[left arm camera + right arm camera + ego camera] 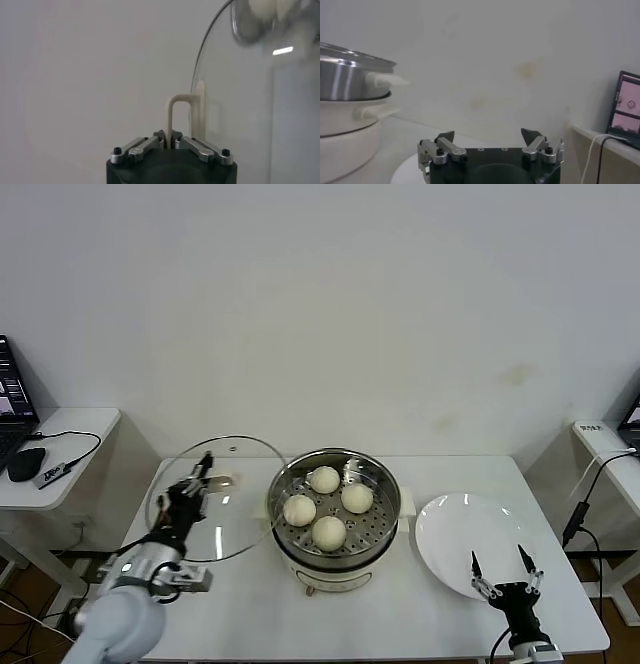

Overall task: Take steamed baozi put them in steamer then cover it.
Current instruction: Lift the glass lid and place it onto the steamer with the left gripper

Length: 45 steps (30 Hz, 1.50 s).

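Several cream-white steamed baozi [323,479] lie on the perforated tray inside the shiny steamer [388,489], which stands on its white base at the table's middle. My left gripper [203,469] is shut on the cream loop handle [177,107] of a glass lid [235,519]. The lid [250,110] is held tilted just left of the steamer, its edge close to the pot's rim. My right gripper [498,558] hovers open and empty over the near edge of the bare white plate [455,524]. In the right wrist view the steamer [345,75] lies off to the side of the gripper [489,134].
A side table on the left carries a black mouse [25,464] and a laptop edge [10,399]. Another side table [600,434] with cables stands on the right. A white wall rises behind the work table.
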Each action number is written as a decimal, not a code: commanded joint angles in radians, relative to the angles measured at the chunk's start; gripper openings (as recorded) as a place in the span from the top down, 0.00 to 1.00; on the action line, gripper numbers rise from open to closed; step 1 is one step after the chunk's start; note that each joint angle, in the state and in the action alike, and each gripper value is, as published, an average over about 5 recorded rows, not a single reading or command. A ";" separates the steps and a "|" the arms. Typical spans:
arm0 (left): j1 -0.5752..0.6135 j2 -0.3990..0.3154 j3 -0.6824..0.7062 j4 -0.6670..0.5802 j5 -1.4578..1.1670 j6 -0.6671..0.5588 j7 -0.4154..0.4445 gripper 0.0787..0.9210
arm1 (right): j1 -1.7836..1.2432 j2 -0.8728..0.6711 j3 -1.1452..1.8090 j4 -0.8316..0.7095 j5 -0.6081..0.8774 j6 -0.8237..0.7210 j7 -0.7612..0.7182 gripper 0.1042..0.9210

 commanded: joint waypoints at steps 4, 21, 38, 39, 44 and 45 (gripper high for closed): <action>-0.359 -0.123 0.446 0.049 0.269 0.241 0.212 0.92 | 0.026 0.028 -0.015 -0.050 -0.077 0.012 0.004 0.12; -0.388 -0.415 0.558 0.222 0.526 0.289 0.338 0.92 | 0.038 0.025 -0.021 -0.086 -0.102 0.028 0.003 0.12; -0.390 -0.467 0.534 0.310 0.540 0.277 0.310 0.92 | 0.042 0.022 -0.025 -0.102 -0.116 0.038 0.001 0.12; -0.387 -0.467 0.533 0.311 0.540 0.276 0.309 0.92 | 0.042 0.022 -0.025 -0.103 -0.117 0.039 0.001 0.12; -0.374 -0.471 0.524 0.313 0.541 0.272 0.302 0.92 | 0.042 0.022 -0.028 -0.104 -0.120 0.040 0.001 0.12; -0.371 -0.471 0.522 0.313 0.541 0.271 0.301 0.92 | 0.042 0.022 -0.028 -0.104 -0.120 0.041 0.001 0.12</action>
